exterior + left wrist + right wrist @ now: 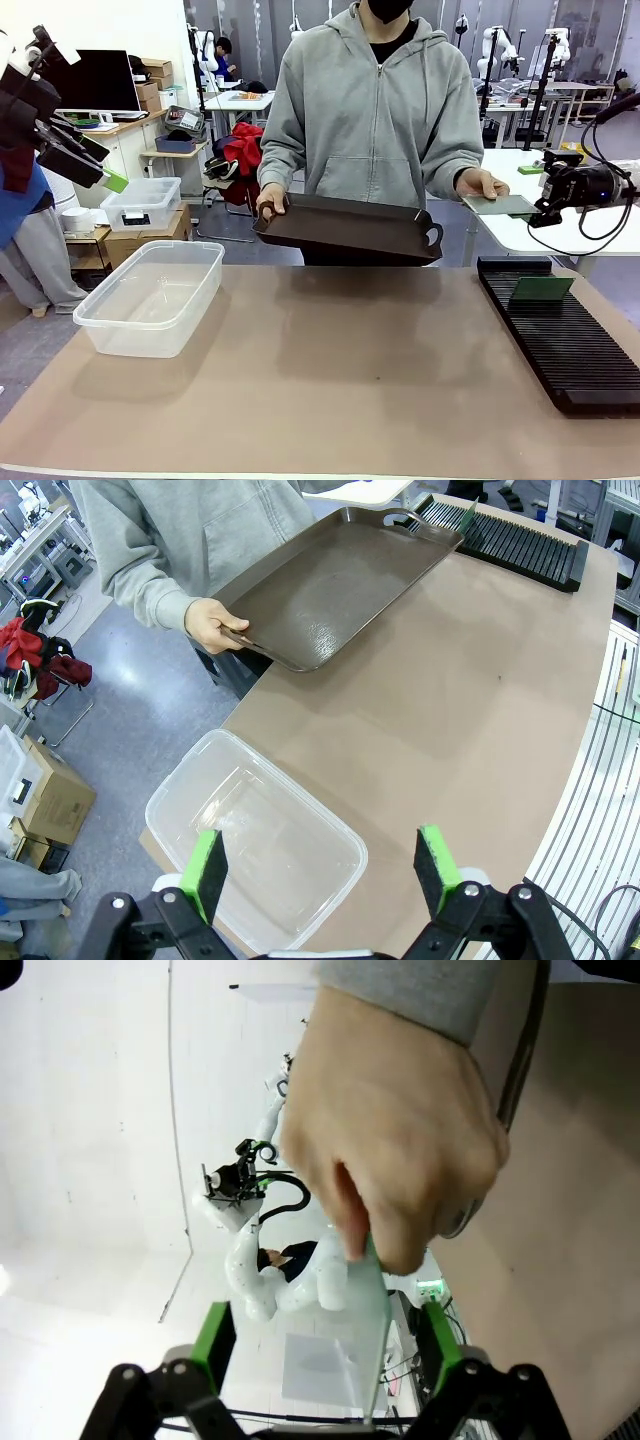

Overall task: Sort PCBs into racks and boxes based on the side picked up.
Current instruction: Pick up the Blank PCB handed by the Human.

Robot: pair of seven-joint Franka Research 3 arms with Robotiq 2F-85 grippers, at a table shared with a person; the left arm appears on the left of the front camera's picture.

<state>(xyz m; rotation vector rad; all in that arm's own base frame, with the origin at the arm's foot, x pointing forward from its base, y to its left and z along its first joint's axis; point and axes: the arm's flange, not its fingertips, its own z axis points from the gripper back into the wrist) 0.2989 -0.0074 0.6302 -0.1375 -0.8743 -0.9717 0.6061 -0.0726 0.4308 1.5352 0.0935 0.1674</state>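
Observation:
A person's hand (pixel 482 183) holds one green PCB (pixel 500 205) out beside the dark tray (pixel 350 225). My right gripper (pixel 540 215) is at that board's far edge. In the right wrist view the board (pixel 340 1355) sits between my open fingers (pixel 213 1345), pinched from above by the hand (pixel 400 1130). A second PCB (pixel 541 289) stands in a slot near the far end of the long black rack (pixel 575 345). My left gripper (pixel 100 160) hangs open and empty, high at the left above the clear tub (pixel 150 295); its wrist view shows its pads (pixel 208 870) over the tub's rim (pixel 160 800).
The person stands at the far table edge, the other hand (pixel 210 625) gripping the tray (pixel 330 590) by its handle. The rack (pixel 510 545) lies along the table's right side. A smaller lidded clear bin (pixel 140 203) and boxes sit beyond the table at the left.

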